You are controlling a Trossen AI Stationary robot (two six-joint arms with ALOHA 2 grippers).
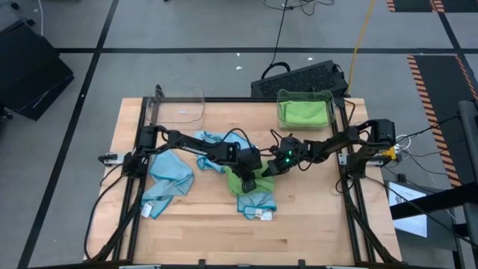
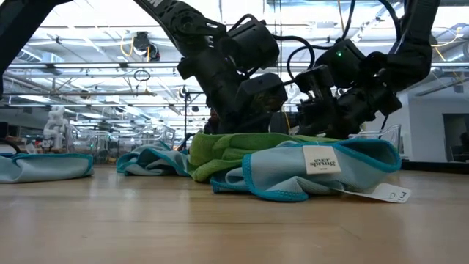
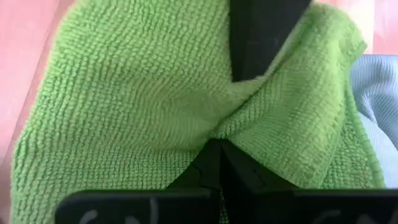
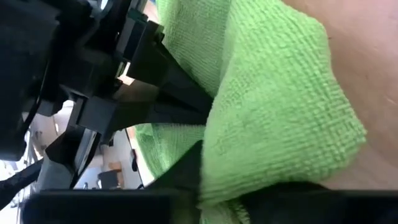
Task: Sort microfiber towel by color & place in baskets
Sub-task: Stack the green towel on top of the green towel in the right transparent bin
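Note:
A green microfiber towel (image 1: pixel 242 184) lies bunched on the table's middle, partly on a light blue towel (image 1: pixel 258 203). My left gripper (image 1: pixel 249 179) reaches in from the left and is shut on the green towel. My right gripper (image 1: pixel 267 170) comes from the right and is closing on the same towel, close beside the left one. Two more blue towels (image 1: pixel 170 178) (image 1: pixel 212 142) lie on the left half. At the far edge stand two clear baskets: the left one (image 1: pixel 181 107) holds nothing that shows, and the right one (image 1: pixel 326 97) holds a green towel. My left gripper pinches a raised fold (image 3: pixel 214 134) of the green towel between its two fingers, coming slanting down from the table's left. The cloth puckers toward the fingertips and the rest lies spread on the table. My right gripper has a bunched edge (image 4: pixel 249 155) of the green towel between its two fingers (image 4: pixel 186 168), coming slanting down from the table's right. Several layers seem gathered there. The towel's remainder rests on the table and on the blue towel.
A black case (image 1: pixel 302 77) lies beyond the far edge beside the right basket. Bare wood is free along the near edge (image 1: pixel 224 239) and at the near right. Cables run along both arms' bases.

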